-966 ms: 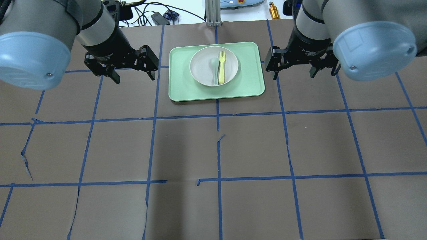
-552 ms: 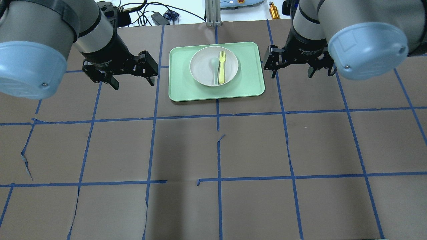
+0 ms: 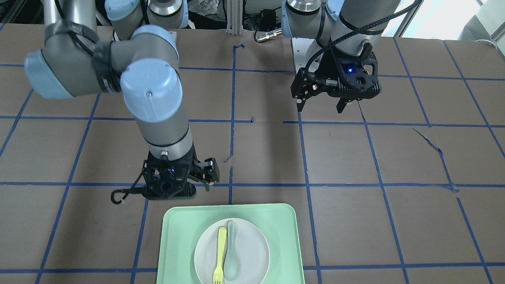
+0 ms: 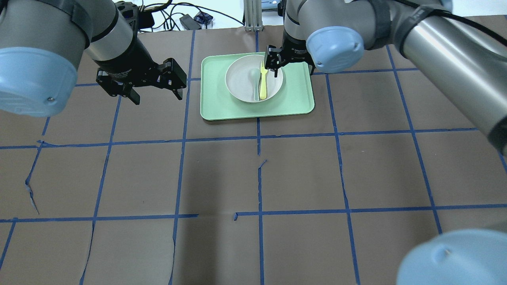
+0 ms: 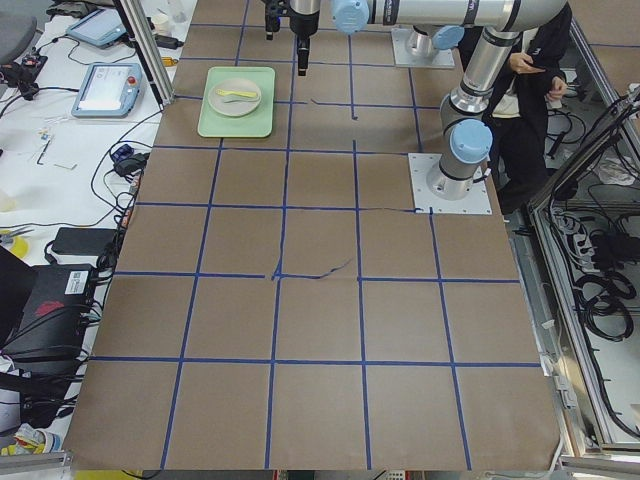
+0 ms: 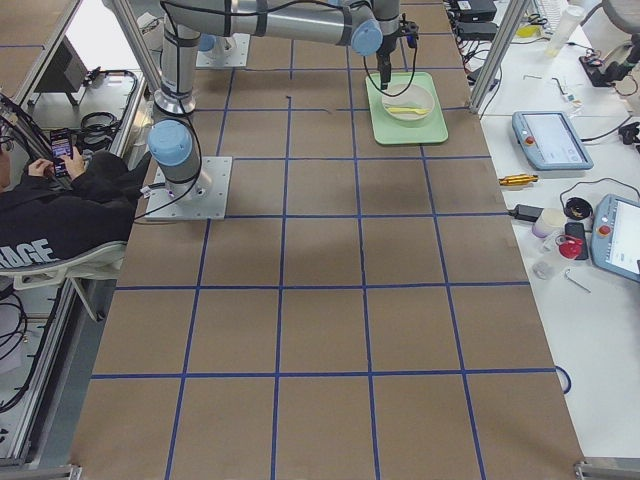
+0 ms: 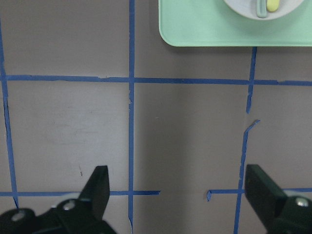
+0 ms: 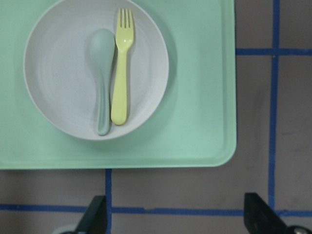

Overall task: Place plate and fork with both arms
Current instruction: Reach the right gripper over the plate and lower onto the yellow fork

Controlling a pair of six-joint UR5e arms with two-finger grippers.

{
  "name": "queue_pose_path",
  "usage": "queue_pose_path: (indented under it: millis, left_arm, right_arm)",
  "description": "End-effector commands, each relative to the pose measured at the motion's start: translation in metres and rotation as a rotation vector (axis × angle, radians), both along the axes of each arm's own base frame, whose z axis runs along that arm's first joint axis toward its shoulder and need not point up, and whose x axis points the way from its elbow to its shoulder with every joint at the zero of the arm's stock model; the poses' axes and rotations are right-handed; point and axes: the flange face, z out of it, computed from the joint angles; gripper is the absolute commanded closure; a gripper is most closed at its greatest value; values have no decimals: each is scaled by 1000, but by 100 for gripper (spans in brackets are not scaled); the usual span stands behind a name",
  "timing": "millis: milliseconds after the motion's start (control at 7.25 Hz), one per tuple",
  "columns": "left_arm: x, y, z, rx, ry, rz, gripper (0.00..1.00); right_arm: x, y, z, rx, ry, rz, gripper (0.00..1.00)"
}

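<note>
Left jaws spread wide, hanging over bare tabletop, well off to one side of the tray. Right jaws spread too, up above that mint-green tray's robot-side edge, gripping nothing. The plate, small, round, pale white-grey with a shallow rim, sits in the tray. On it lies the slim pale-yellow fork, short tines, just beside a grey-green spoon
</note>
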Motion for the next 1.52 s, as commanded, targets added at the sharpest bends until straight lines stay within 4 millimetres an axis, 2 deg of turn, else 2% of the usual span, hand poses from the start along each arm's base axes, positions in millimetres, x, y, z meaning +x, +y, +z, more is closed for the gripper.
queue_pose_path:
  millis: [0, 138, 276, 414, 552, 690, 828, 966, 1241, 1379]
  left_arm:
    - [0, 0, 1, -2, 0, 0, 0]
    - [0, 1, -4, 7, -1, -2, 0]
    - [4, 0, -5, 9, -35, 2, 0]
    - [5, 1, 0, -2, -40, 3, 0]
    - [5, 2, -1, -1, -40, 4, 0]
    - [4, 2, 0, -2, -38, 6, 0]
    - [5, 2, -2, -1, -38, 7, 0]
    - [4, 2, -2, -1, -38, 4, 0]
    - [4, 1, -3, 2, -38, 3, 0]
    - [4, 1, -3, 2, -38, 3, 0]
  right_arm:
    - [24, -46, -74, 60, -10, 2, 2]
    - [28, -47, -85, 70, -15, 5, 3]
    - [37, -56, -113, 72, -62, -9, 11]
    - [44, -70, -127, 49, -80, -32, 16]
    - [46, -77, -115, 24, -86, -29, 29]
    - [46, -76, -116, 27, -82, -31, 34]
    - [45, -76, -122, 33, -74, -32, 62]
    - [46, -77, -128, 39, -73, -36, 62]
    - [47, -82, -152, 57, -65, -24, 60]
    - [47, -82, -155, 60, -64, -25, 60]
